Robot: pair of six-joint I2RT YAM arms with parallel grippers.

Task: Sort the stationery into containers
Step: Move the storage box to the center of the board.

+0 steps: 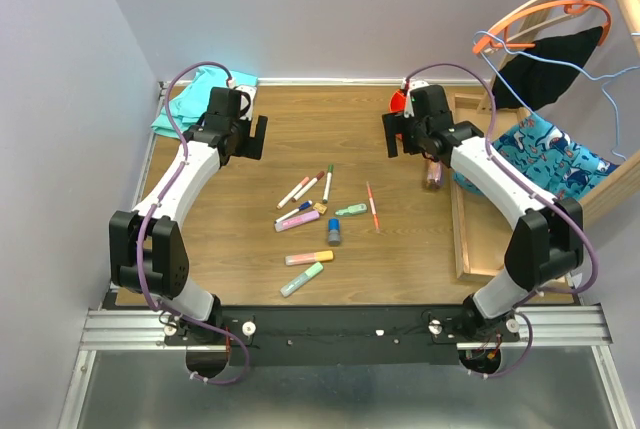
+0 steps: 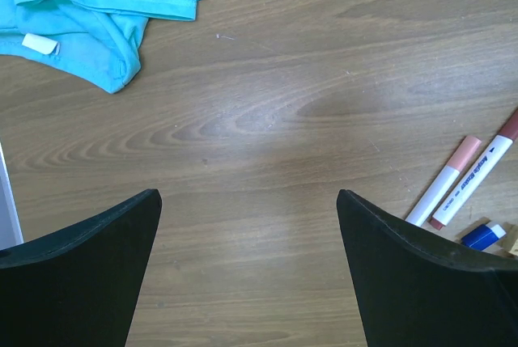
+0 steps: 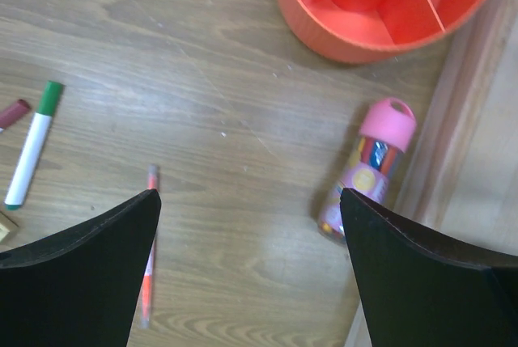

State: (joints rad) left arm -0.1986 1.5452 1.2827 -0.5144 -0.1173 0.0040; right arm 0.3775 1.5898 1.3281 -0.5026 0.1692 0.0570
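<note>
Left gripper (image 2: 247,195) wide, empty; right gripper (image 3: 248,194) likewise. Marker (image 2: 476,173) barrel print unreadable.

No word, brand or number can be read in full in any view. The nearest thing to text is a line of small dark blue print, with an arrow-like mark, along the barrel of a white marker (image 2: 476,171) at the right edge of the left wrist view. Its letters are too small and blurred to make out. In the upper left of that view a white tag (image 2: 39,43) sits on the teal cloth (image 2: 105,7); any print on it is illegible. Right of centre in the right wrist view, a pink-capped bottle (image 3: 366,165) carries a shiny, many-coloured label whose lettering cannot be read.
</note>
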